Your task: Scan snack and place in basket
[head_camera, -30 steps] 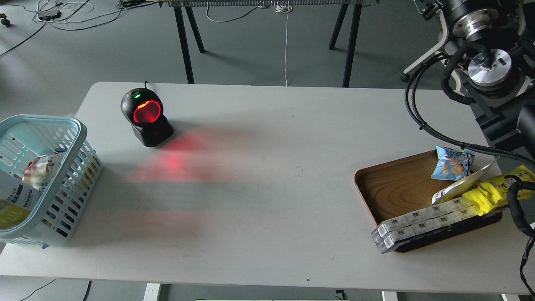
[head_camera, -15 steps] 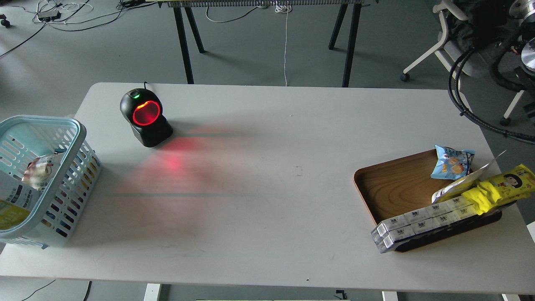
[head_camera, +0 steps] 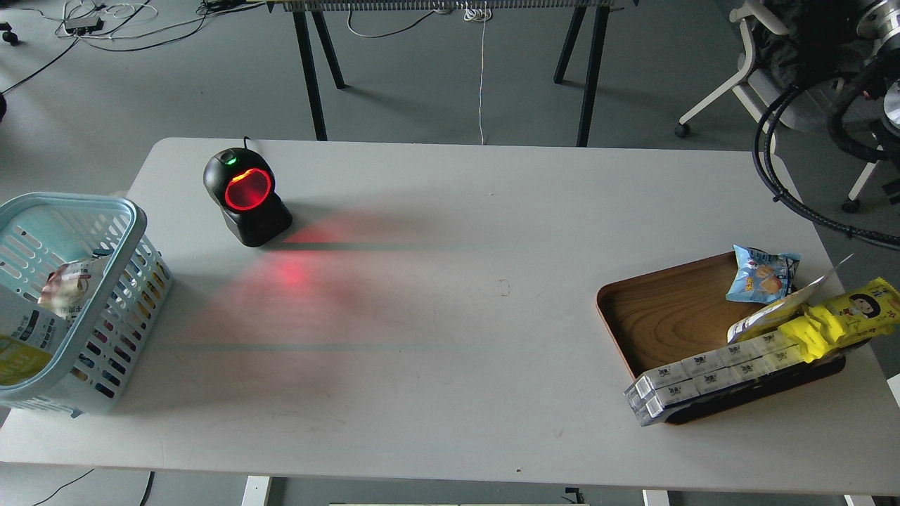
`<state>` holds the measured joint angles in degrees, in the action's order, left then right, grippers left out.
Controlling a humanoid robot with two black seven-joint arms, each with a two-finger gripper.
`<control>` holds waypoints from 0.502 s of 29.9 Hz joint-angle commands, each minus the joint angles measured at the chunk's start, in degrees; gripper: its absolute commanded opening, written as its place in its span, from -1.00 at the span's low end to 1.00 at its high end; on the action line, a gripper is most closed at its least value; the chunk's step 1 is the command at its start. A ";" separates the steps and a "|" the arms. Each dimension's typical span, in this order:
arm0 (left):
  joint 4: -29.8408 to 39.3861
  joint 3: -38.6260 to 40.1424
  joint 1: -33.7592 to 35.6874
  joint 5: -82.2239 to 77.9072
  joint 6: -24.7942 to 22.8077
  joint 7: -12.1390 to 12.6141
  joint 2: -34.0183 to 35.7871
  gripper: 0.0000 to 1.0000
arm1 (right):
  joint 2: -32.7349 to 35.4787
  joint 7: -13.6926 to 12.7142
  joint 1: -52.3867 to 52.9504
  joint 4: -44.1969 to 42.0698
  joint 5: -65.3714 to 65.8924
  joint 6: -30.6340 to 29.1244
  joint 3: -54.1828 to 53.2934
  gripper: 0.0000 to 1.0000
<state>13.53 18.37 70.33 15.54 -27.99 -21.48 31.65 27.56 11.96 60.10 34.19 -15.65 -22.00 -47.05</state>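
Observation:
The snack (head_camera: pixel 777 315), a yellow-and-white foil pouch, leans on edge in the brown wooden tray (head_camera: pixel 661 316) at the table's right, between the small blue packet (head_camera: pixel 763 275) and the long yellow wrapper (head_camera: pixel 840 320). The light blue basket (head_camera: pixel 105 211) stands at the table's left edge. It holds a crumpled packet (head_camera: pixel 67 284) and a white-and-yellow printed pouch (head_camera: pixel 21 337). Only cables and part of my right arm (head_camera: pixel 879 63) show at the top right corner. Neither gripper is in view.
A black barcode scanner (head_camera: pixel 246 193) with a glowing red window stands at the back left and casts red light on the table (head_camera: pixel 450 393). A row of small white boxes (head_camera: pixel 710 376) lies along the tray's front edge. A chair and table legs stand behind the table.
My right arm, which hung over the table's right end a second ago, has pulled up and away to the top right corner. The objects have not moved.

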 commanded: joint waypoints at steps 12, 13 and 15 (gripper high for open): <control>-0.61 11.68 -6.69 6.26 -0.01 5.66 -13.63 0.96 | -2.86 -3.08 -2.27 -7.12 -3.59 -5.51 -5.95 0.99; -0.61 12.65 -7.22 6.35 -0.01 5.92 -13.80 0.96 | -3.12 -3.08 -2.36 -7.21 -3.85 -5.51 -5.95 0.99; 0.18 14.23 -8.18 6.35 -0.01 6.10 -14.86 0.96 | -3.39 -3.08 -3.06 -7.13 -5.08 -5.60 -6.21 0.99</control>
<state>12.87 30.40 63.48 21.65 -28.00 -15.70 17.93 24.80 8.91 57.73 27.26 -19.49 -27.41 -52.88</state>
